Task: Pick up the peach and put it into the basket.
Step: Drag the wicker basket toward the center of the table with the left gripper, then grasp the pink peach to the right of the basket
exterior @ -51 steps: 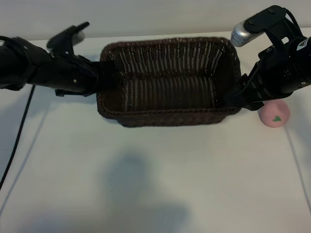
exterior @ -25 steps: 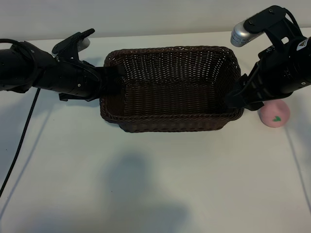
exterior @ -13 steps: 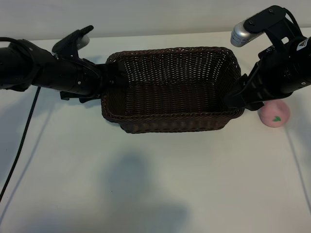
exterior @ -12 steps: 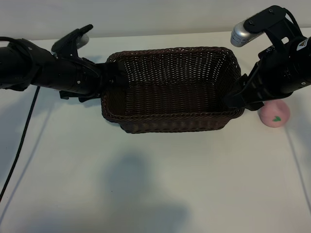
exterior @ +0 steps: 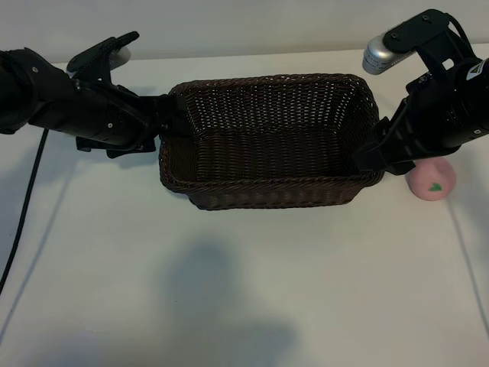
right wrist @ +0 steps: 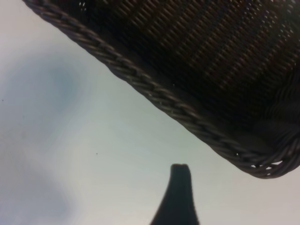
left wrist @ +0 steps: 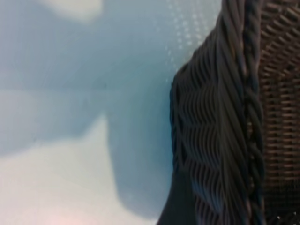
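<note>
Left hand (exterior: 170, 122) at basket's (exterior: 271, 138) left end, near desk's (exterior: 244, 283) far edge; fingers spread open. Right hand (exterior: 372, 157) at basket's right end, fingers spread; wrist view shows one dark fingertip (right wrist: 176, 197) over bare desk (right wrist: 70, 140), just clear of braided rim (right wrist: 154, 96). Left wrist view: outer wicker wall (left wrist: 211, 140), braided rim, basket's inside and desk (left wrist: 70, 117). Peach (exterior: 432, 180) on desk near right edge, beside right hand, outside basket; green leaf mark visible in exterior view only. No readable writing.
</note>
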Robot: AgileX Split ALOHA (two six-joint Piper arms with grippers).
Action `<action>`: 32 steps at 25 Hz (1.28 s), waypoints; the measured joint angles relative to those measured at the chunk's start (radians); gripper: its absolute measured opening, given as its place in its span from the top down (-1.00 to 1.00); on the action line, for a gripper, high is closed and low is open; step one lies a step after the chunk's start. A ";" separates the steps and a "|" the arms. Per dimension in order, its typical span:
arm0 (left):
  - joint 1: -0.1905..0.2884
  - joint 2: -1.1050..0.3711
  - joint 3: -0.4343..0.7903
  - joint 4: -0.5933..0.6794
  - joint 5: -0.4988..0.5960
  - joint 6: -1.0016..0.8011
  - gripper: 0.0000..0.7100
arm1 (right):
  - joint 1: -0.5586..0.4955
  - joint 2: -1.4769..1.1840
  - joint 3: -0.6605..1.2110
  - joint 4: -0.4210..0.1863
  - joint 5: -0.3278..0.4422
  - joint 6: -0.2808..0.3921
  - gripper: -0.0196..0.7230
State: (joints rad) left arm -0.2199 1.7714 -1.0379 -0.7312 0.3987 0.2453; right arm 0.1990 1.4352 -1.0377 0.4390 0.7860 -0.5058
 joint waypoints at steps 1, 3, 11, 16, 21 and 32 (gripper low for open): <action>0.000 -0.005 0.000 0.006 0.004 -0.005 -0.77 | 0.000 0.000 0.000 0.000 0.000 0.000 -0.65; 0.000 -0.018 0.000 0.018 0.007 -0.009 -0.77 | 0.000 0.000 0.000 0.000 0.000 0.000 -0.65; 0.000 -0.104 0.000 0.046 0.031 -0.013 -0.75 | 0.000 0.000 0.000 0.000 0.005 0.000 -0.65; 0.000 -0.157 -0.037 0.142 0.093 -0.031 -0.75 | 0.000 0.000 0.000 0.000 0.006 0.000 -0.65; 0.000 -0.174 -0.151 0.325 0.233 -0.127 -0.73 | 0.000 0.000 0.000 0.000 0.007 0.000 -0.65; 0.110 -0.276 -0.242 0.690 0.414 -0.343 -0.71 | 0.000 0.000 0.000 0.000 0.009 0.000 -0.65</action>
State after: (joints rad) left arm -0.1096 1.4954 -1.2802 -0.0408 0.8124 -0.0975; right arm 0.1990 1.4352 -1.0377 0.4390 0.7947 -0.5058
